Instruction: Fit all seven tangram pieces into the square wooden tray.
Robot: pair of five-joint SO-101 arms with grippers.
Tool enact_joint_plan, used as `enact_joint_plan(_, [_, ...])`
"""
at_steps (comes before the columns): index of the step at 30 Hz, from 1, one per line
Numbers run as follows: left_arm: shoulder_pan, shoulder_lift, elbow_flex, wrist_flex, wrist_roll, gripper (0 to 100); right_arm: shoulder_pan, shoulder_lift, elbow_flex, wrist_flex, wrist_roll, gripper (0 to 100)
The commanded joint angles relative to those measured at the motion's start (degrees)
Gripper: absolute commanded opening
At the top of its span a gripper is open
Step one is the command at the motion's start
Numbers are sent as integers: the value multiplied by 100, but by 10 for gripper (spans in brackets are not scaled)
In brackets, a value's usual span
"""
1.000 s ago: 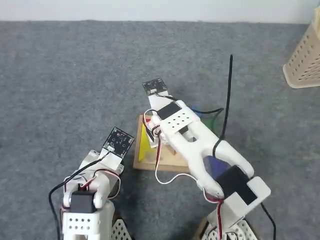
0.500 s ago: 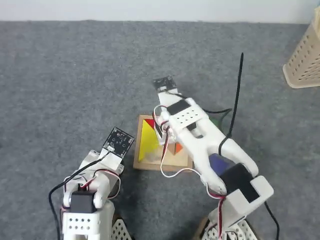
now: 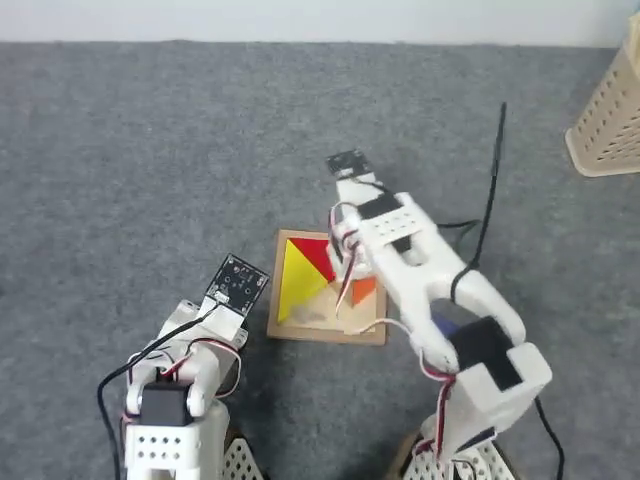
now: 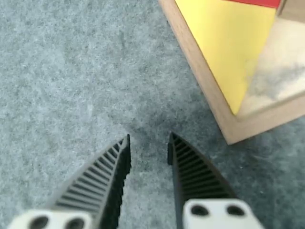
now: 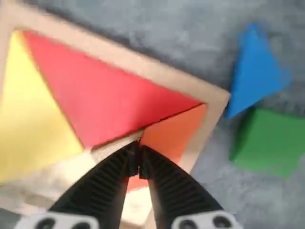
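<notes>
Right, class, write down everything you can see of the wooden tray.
The tray is a square of pale wood with a raised rim, lying flat on the grey carpet. Inside it, a yellow triangle, a red triangle and a smaller orange piece lie flat, edge to edge. The remaining floor is bare, smudged wood. The right gripper, shut, hangs over where red meets orange; whether it touches cannot be told. The left gripper, open, is over carpet just off one corner.

Carpet [image 3: 150, 150]: tray [image 4: 202, 86], blue pc [image 5: 252, 67], green pc [image 5: 269, 143]
</notes>
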Motion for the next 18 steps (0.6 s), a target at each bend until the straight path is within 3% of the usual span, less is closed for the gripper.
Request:
enact_joint_plan(1, [-26,-123,-66,-9,62,119,347,215,-325,-13,149,7])
enact_joint_plan(9, [-26,-123,-66,-9,62,119,356,-637,-615,22,158,9])
enact_joint_plan(15, [-26,-123,-66,-9,62,119,470,-2000,-554,919,167,10])
enact_joint_plan(18, [-26,-123,-66,-9,62,119,804,-2202,-554,1305,642,25])
